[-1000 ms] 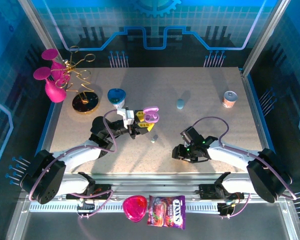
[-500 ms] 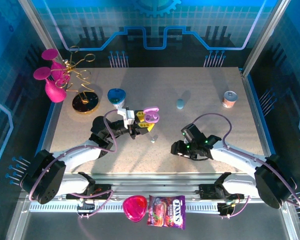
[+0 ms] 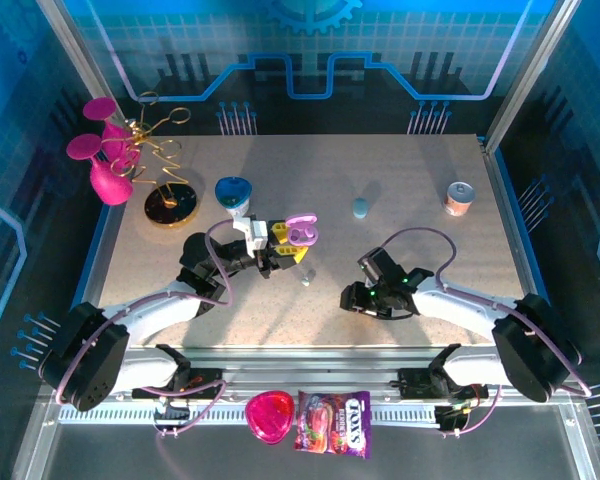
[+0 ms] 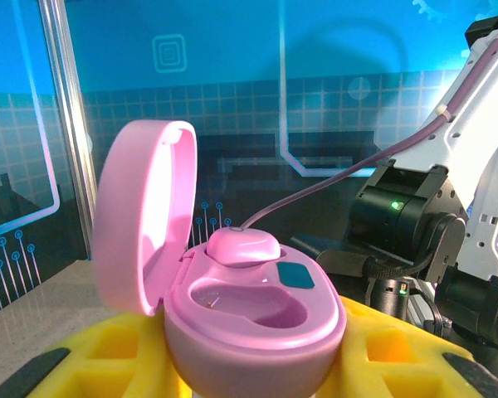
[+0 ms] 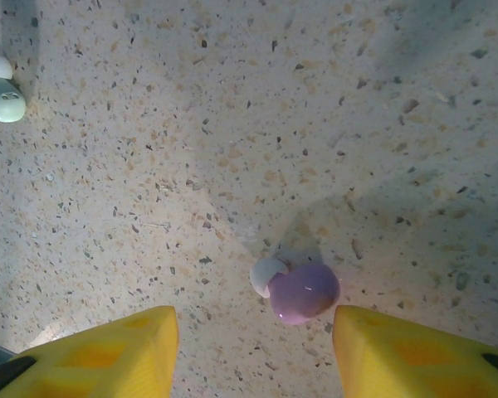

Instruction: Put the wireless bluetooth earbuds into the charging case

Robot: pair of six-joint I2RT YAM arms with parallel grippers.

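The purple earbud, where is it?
In the right wrist view, the purple earbud lies on the table just ahead of the open right gripper.

A robotics lab cell is showing here: blue panels (image 3: 300, 50) printed with circuit lines are walling in a speckled desk (image 3: 400, 175), metal frame posts (image 3: 529, 78) are rising at its corners, and a left arm (image 3: 150, 310) and right arm (image 3: 470, 305) are sitting on a slotted rail (image 3: 320, 372).

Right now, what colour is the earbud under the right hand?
The earbud is lilac with a whitish tip; the right wrist view shows it best.
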